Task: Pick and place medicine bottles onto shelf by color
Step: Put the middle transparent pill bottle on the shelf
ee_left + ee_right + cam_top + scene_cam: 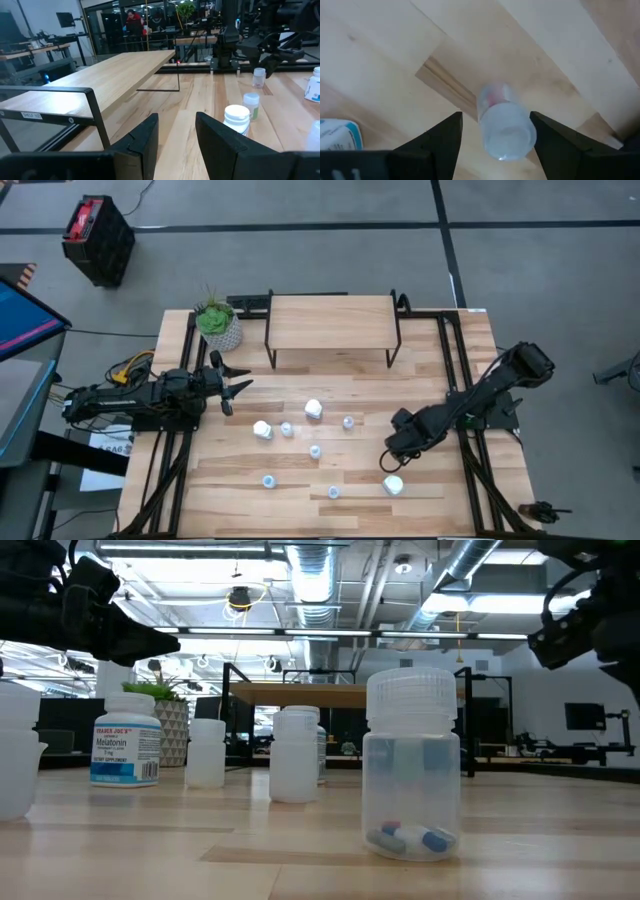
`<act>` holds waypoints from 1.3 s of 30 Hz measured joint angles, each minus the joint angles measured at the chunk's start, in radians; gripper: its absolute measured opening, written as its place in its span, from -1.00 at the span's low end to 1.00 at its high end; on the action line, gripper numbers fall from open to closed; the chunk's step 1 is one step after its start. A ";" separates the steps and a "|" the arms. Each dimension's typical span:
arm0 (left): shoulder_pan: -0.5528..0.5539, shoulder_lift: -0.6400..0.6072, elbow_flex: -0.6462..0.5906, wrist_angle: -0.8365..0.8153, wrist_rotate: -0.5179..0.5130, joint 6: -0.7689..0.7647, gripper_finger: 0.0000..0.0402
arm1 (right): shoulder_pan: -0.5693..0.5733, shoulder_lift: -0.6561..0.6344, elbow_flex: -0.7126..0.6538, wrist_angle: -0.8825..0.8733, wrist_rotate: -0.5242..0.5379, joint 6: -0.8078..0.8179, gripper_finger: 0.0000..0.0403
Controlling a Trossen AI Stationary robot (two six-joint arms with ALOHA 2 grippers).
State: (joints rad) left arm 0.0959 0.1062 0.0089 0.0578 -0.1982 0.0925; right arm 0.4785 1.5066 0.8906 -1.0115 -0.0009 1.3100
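Toward the near right part of the tabletop [420, 380], the right tool [385, 463] hung low with its jaws spread wide and nothing gripped. Its wrist view looked down on a small translucent bottle [505, 127] standing on the planks between the two dark fingers [445, 137]. A clear gap showed on one side of the bottle, and the other finger was very close to it; whether that finger touched the bottle could not be told. Something reddish showed through the bottle's wall. Just beside this tool, on the side nearer the front edge, stood a larger white bottle [393, 485], whose blue-edged label showed at the corner of the right wrist view. The other medicine bottles [315, 451] stood scattered across the middle of the tabletop, all apart from one another: two more large white ones [313, 409] and [262, 429], and several small pale ones around them. From table height, one clear bottle [412, 765] close to the camera held blue and red capsules, and a white bottle with a blue label [125, 740] stood farther left. The shelf [330, 325] stood at the far edge on thin black legs, and its light-wood top carried no bottles. A plant pot [218, 328] sat just left of it. The left tool [235, 388] waited near the pot, above the tabletop's left side, with its jaws part-way apart and holding nothing.
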 joint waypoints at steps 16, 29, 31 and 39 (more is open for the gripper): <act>0.000 0.000 0.000 0.000 0.000 0.000 -0.40 | -0.005 0.000 0.000 0.002 -0.025 -0.008 0.05; 0.000 0.000 0.000 0.000 0.000 0.000 -0.40 | -0.100 0.000 0.073 0.006 -0.031 -0.072 -0.35; 0.000 0.000 0.000 0.000 0.000 0.000 -0.40 | -0.147 0.001 0.130 -0.013 -0.030 -0.138 -0.32; 0.000 0.000 0.000 0.000 0.000 -0.001 -0.40 | -0.371 0.000 0.399 -0.139 -0.003 -0.493 -0.34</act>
State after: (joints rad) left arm 0.0959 0.1062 0.0087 0.0577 -0.1982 0.0917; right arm 0.1074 1.5067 1.2899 -1.1509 -0.0036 0.8172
